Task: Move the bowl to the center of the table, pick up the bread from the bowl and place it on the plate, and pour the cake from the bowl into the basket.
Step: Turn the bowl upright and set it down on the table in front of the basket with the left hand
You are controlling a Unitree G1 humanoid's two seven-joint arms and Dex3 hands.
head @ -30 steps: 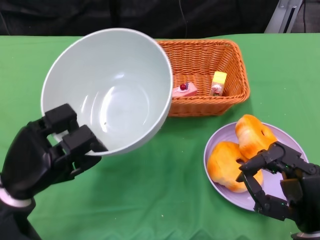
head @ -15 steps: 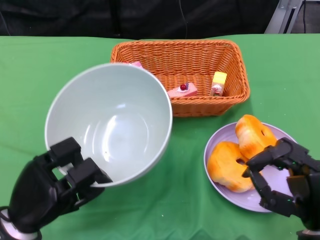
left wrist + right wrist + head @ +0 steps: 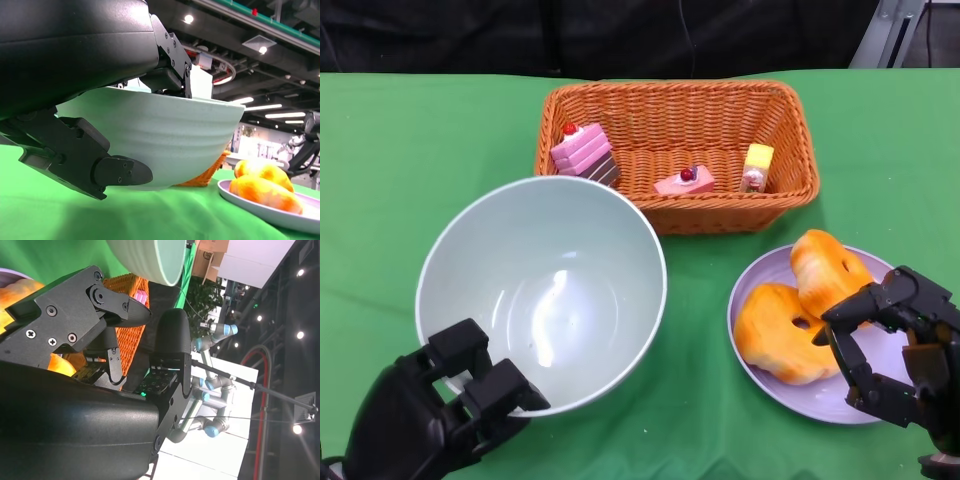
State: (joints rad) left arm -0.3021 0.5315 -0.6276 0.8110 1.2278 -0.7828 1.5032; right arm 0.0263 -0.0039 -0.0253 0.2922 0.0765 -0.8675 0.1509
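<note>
Two breads (image 3: 805, 310) lie on the plate (image 3: 840, 405), the cakes (image 3: 583, 152) in the basket (image 3: 800, 140). My left hand (image 3: 435, 420) pinches the empty bowl (image 3: 545, 290) by its near rim; I should set it down level, clear of basket and plate. My right hand (image 3: 900, 355) hangs shut over the plate, holding nothing.

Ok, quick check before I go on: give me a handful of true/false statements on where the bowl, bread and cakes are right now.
1. The bowl is empty. True.
2. The left hand grips the bowl's rim. True.
3. Both breads still sit in the bowl. False: they lie on the plate.
4. The basket holds no cake. False: three cake pieces lie inside it.
5. The right hand holds a bread. False: it is shut and empty above the plate's edge.
</note>
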